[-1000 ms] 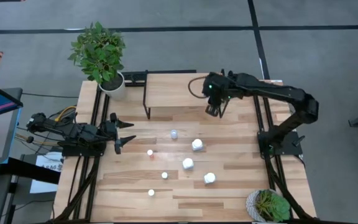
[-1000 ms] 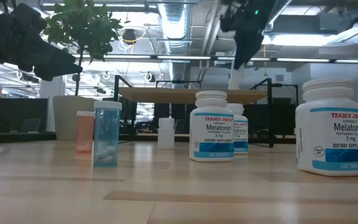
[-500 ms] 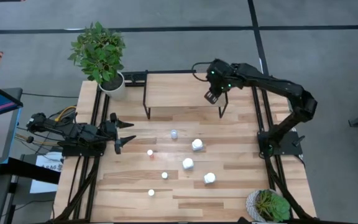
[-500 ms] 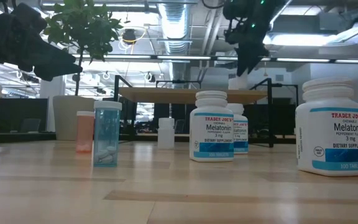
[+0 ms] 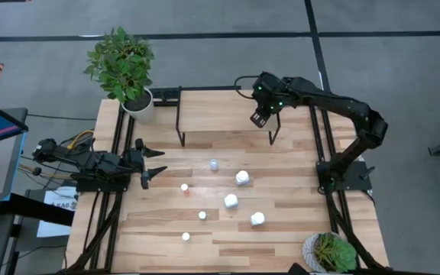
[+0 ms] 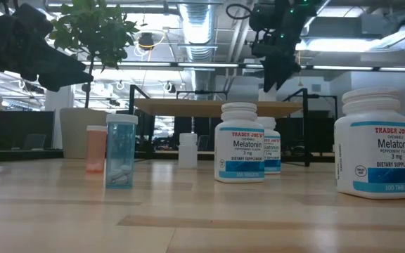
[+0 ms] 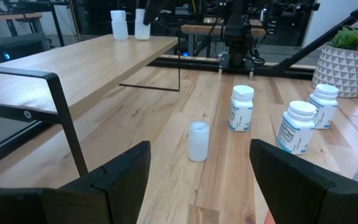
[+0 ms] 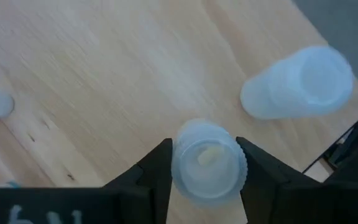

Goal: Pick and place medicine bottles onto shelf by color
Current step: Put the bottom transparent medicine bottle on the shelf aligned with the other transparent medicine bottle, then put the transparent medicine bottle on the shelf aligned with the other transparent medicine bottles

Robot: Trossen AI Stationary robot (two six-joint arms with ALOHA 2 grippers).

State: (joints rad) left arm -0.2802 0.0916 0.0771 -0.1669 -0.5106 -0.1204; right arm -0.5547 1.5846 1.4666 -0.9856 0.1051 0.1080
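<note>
The shelf (image 5: 220, 113) stands at the table's far side. My right gripper (image 5: 260, 118) is over its right end, shut on a pale blue bottle (image 8: 207, 163). A second pale blue bottle (image 8: 298, 81) stands on the shelf top beside it. Both show far off in the left wrist view (image 7: 143, 23) (image 7: 118, 23). Several more bottles stand upright on the table: a pale one (image 5: 214, 163), three white ones (image 5: 242, 177) (image 5: 231, 201) (image 5: 257, 218), a red one (image 5: 184, 186) with a white cap and small ones (image 5: 202, 215) (image 5: 186, 236). My left gripper (image 5: 148, 163) waits open at the left edge. My right gripper pinches the pale blue bottle by the sides of its top (image 8: 178, 163) between its two fingers, coming from above and pointing down. The bottle stays upright over the shelf top; whether its base rests on the wood, I cannot tell.
A potted plant (image 5: 124, 65) stands at the table's far left corner and another (image 5: 331, 252) at the near right corner. The shelf's black legs (image 5: 180, 126) stand on the table. Bare shelf top lies to the left of the two bottles.
My right gripper has gone from the shelf's near edge toward the table's far edge, over the shelf top, and come down a little, carrying the pale blue bottle upright.
</note>
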